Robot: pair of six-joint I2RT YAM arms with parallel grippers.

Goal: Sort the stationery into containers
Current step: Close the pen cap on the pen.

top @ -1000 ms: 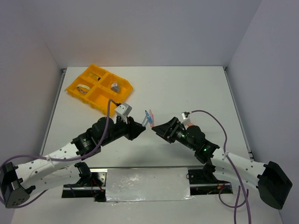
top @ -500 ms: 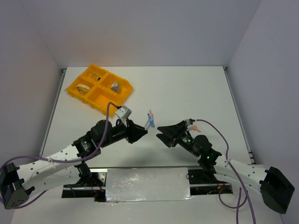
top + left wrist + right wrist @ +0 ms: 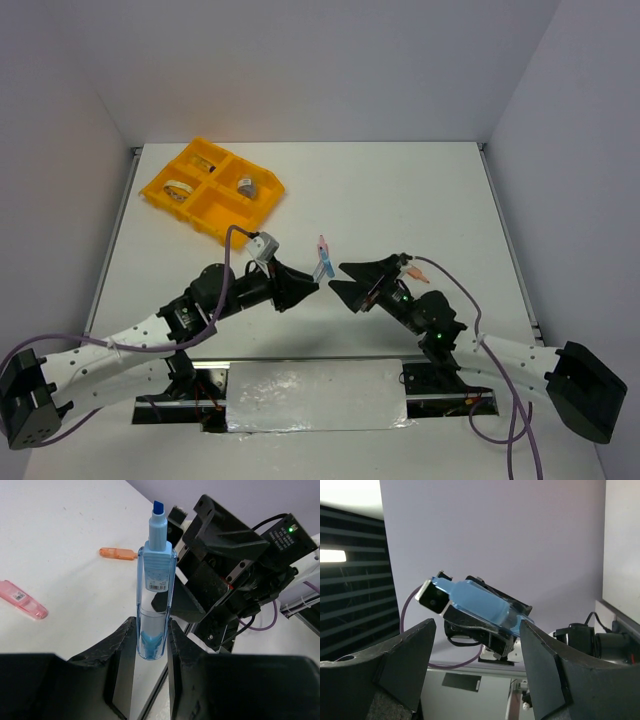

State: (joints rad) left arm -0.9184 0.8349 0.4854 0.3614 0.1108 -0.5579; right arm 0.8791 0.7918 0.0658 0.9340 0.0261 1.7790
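Pale lilac walls enclose a white bench (image 3: 380, 190), and the orange-yellow tray (image 3: 160, 188) with 4 compartments sits at its far left corner. Inside the tray, the beige tape ring (image 3: 179, 190) lies in the left compartment and the small grey-topped jar (image 3: 247, 186) in the right one. Of the other 2, the near one looks empty and the far one is hard to read.

Well apart from the tray, to its right and nearer the arm bases, the left gripper (image 3: 151, 635) is clamped narrowly on the tail end of the light-blue piece (image 3: 156, 595). It stands upright with its chisel tip on top. Gripping the bottom leaves most of the barrel free, probably so it can be handed over or lowered into a compartment.

The right gripper (image 3: 477, 645) is further right of the tray, spread wide and holding nothing. It faces the blue piece without touching it.

The pink piece (image 3: 23, 599) and the orange piece (image 3: 118, 553) lie flat on the bench, outside the tray and unsorted.
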